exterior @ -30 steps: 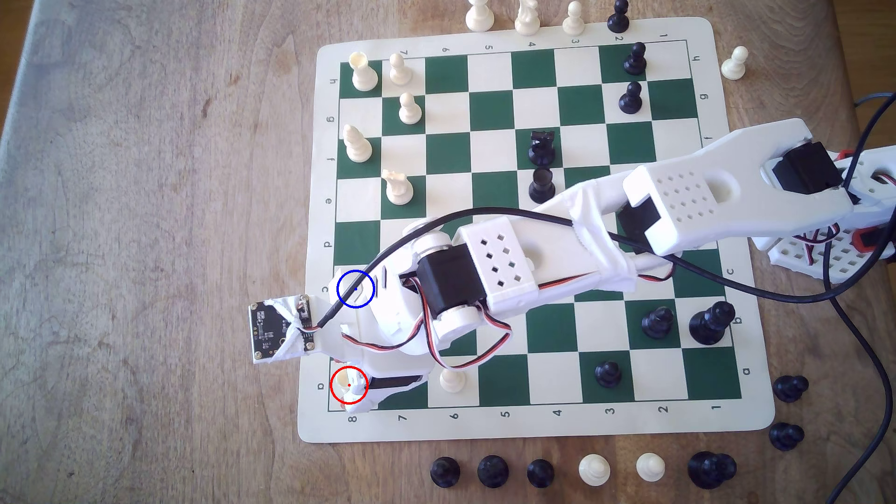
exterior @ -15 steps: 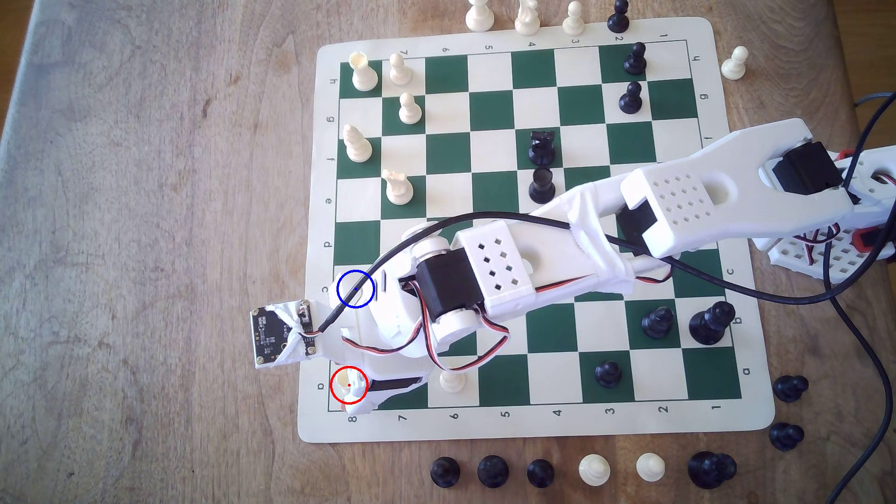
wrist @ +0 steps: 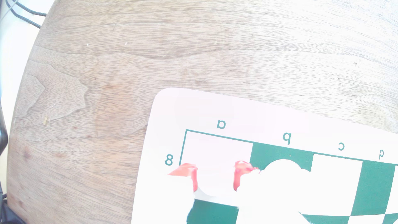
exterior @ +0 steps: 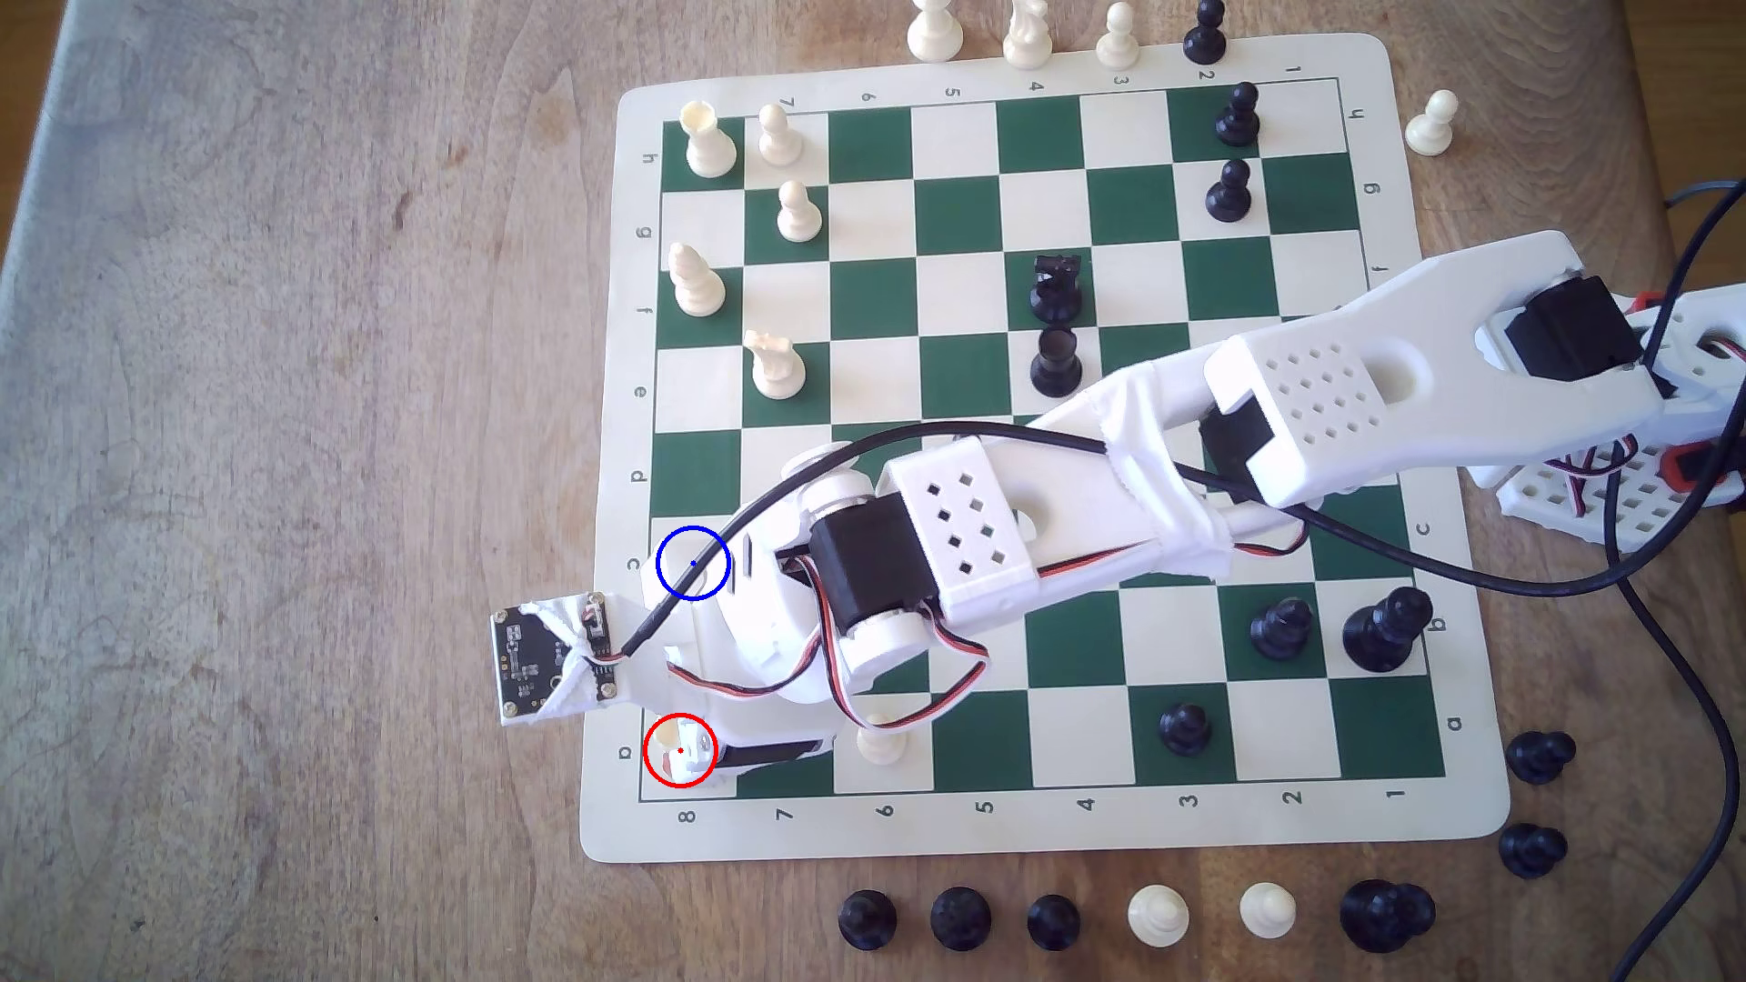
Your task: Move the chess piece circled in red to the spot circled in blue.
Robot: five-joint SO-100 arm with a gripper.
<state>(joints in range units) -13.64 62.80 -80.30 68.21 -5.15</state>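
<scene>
Gripper point(exterior: 694, 751) down over the a8 corner, around the cream rook point(exterior: 673, 744) in the red ring.

In the wrist view two red-tipped fingers point(wrist: 193, 174) stand either side of a washed-out white shape — the rook point(wrist: 215, 183) — on the cream a8 square, but glare hides whether they touch it, so I cannot tell if the grip has closed. In the exterior view the rook sits at the lower left corner of the chessboard point(exterior: 1039, 831), partly covered by the white gripper. The blue-ringed square point(exterior: 682, 576) — c8, two squares up the same rank — lies mostly under the arm's wrist point(exterior: 756, 604). A cream pawn point(exterior: 881, 746) stands near on a6.
</scene>
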